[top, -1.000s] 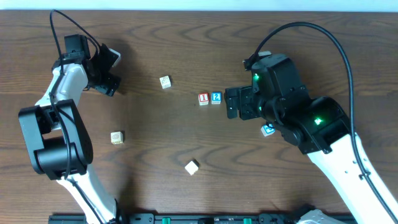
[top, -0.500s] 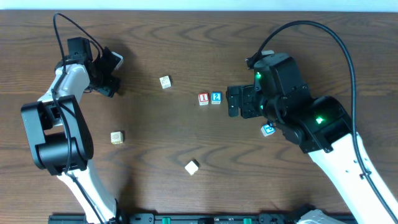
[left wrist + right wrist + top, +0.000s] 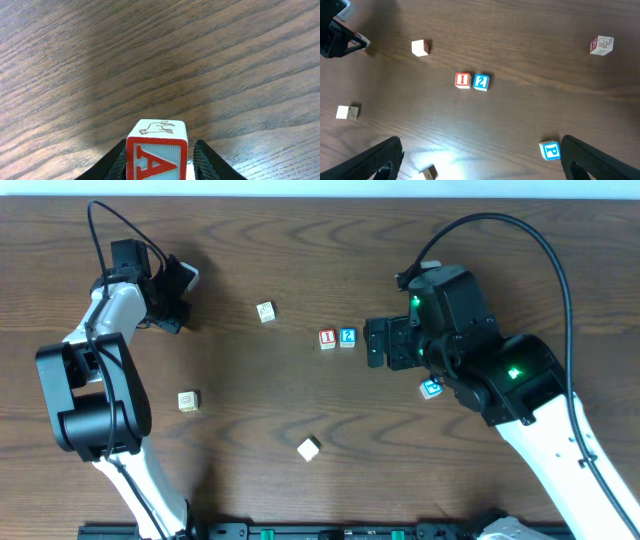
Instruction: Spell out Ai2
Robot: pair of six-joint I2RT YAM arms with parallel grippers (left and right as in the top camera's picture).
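My left gripper point(image 3: 178, 285) is at the far left back of the table, closing on a block with a red letter A point(image 3: 156, 155) that still rests on the bare wood. A red I block point(image 3: 327, 338) and a blue 2 block point(image 3: 347, 336) sit side by side at the table's middle. They also show in the right wrist view, the I block point(image 3: 463, 80) left of the 2 block point(image 3: 480, 82). My right gripper point(image 3: 487, 165) is open and empty, hovering just right of the 2 block point(image 3: 378, 345).
A blue P block point(image 3: 431, 389) lies beside the right arm. Loose blocks lie at the back middle point(image 3: 265, 312), at the left point(image 3: 188, 400) and at the front middle point(image 3: 309, 447). Another block point(image 3: 601, 45) shows far right in the right wrist view.
My left gripper has come down and is closing around the A block. The right arm has barely moved.
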